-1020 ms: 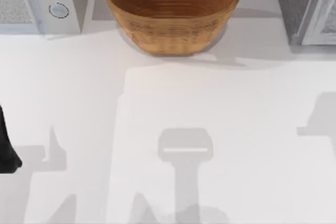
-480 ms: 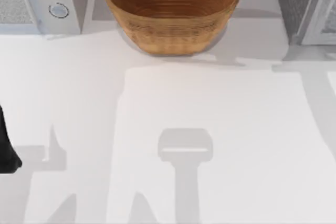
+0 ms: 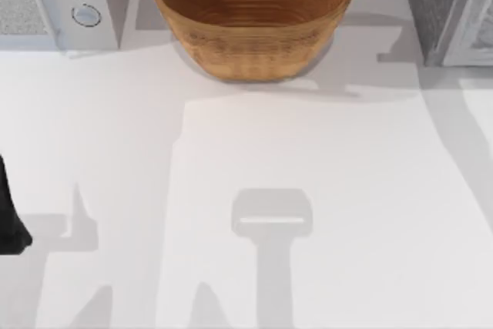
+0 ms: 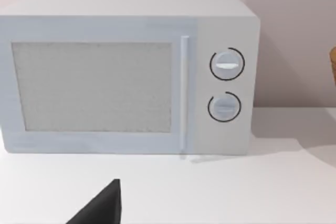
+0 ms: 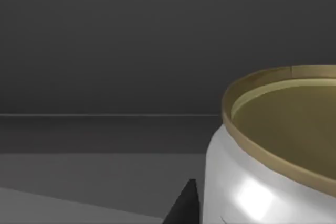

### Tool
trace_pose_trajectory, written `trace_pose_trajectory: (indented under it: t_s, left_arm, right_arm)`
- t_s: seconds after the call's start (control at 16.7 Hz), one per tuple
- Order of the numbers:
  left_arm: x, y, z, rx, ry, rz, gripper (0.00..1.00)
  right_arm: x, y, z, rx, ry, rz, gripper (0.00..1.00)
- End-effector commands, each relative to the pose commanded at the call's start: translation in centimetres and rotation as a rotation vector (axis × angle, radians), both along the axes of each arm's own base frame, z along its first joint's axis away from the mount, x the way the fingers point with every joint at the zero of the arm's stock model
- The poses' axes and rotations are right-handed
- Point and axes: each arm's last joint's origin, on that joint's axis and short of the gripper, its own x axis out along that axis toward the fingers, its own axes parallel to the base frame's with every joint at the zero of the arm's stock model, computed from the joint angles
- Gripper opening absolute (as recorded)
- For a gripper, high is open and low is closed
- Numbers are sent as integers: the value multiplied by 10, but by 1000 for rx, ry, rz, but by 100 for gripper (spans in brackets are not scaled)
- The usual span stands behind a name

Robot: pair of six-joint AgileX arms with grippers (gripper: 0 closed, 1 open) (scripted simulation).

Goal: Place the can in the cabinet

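1. Wicker, warm brown: in the top view the basket (image 3: 253, 17) sits at the back centre of the white counter (image 3: 308, 190), between the light grey microwave (image 3: 54, 1) at the back left and the dark speckled cabinet (image 3: 435, 5) at the back right. The left arm (image 3: 9, 217) is parked at the left edge, well clear of the work. Broad shadows fall toward the right side, by the cabinet.

2. Left wrist view: faces the microwave (image 4: 128, 74) squarely, door shut, two round knobs on its panel. A dark tip of a finger (image 4: 102, 205) juts in low; I cannot tell whether the left gripper is open or closed. Judged idle.

3. Right wrist view: the can (image 5: 273, 150) fills the near corner, gold top up, white side upright, against dim grey walls and a flat floor. That reads as the cabinet interior, so the can is likely being carried in upright so it can stand where it is set down. A dark finger (image 5: 184, 205) shows just beside the can; contact is not visible, so grip cannot be told.
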Motion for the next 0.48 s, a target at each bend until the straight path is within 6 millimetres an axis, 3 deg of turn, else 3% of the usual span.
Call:
trace_pose_trajectory:
  t_s: [0.48]
  left_arm:
    - [0, 0, 0, 0, 0, 0, 100]
  right_arm:
    - [3, 0, 4, 4, -6, -2, 0]
